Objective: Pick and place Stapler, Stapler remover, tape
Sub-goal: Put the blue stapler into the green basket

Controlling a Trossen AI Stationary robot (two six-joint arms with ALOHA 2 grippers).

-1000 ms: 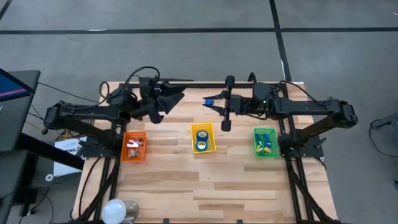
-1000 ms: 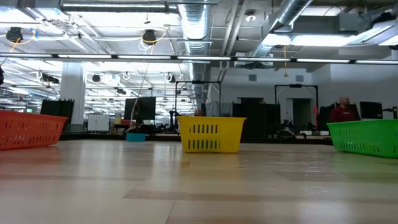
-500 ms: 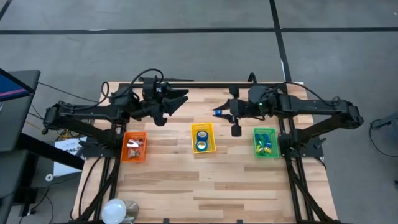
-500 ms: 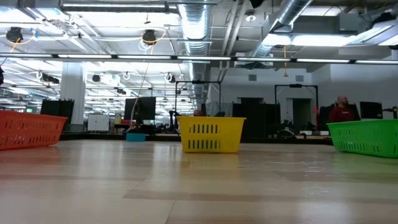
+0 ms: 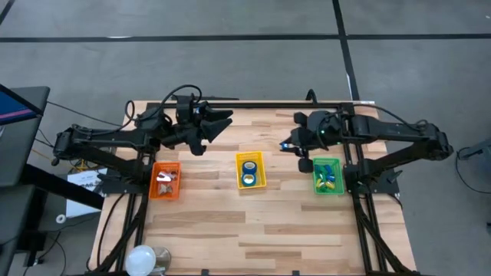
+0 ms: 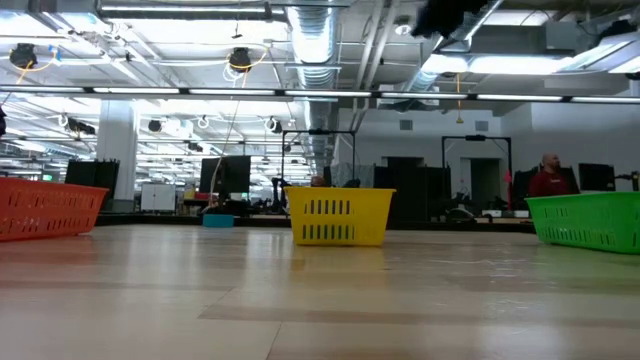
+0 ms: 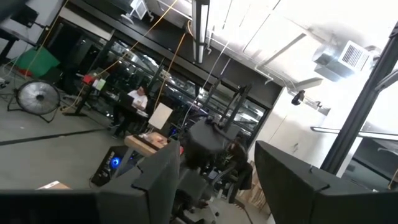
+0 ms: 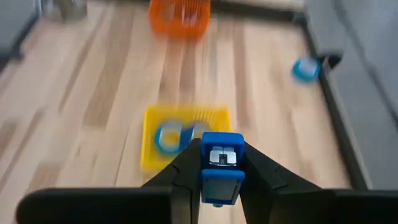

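My right gripper is shut on a small blue stapler above the table, between the yellow bin and the green bin. It tips downward, and its dark shape shows at the top of the low view. The yellow bin holds blue tape rolls. The green bin holds blue and yellow-green pieces. The orange bin holds small pale stapler removers. My left gripper hangs open over the far left of the table, its fingers around nothing. My right gripper pinches the blue stapler by its two long sides between the two fingers. One end of the stapler sticks out past the fingertips. The fingers slant down toward the table's left side and lie along the stapler, which is lifted clear of the table.
The three bins stand in a row across the middle of the wooden table. A white round thing sits at the near left corner. A person shows in the room beyond the table.
My right gripper has gone toward the table's right and near edges with the blue stapler. It has sunk a little and tipped from about level to slanting downward. The stapler stays in its fingers.
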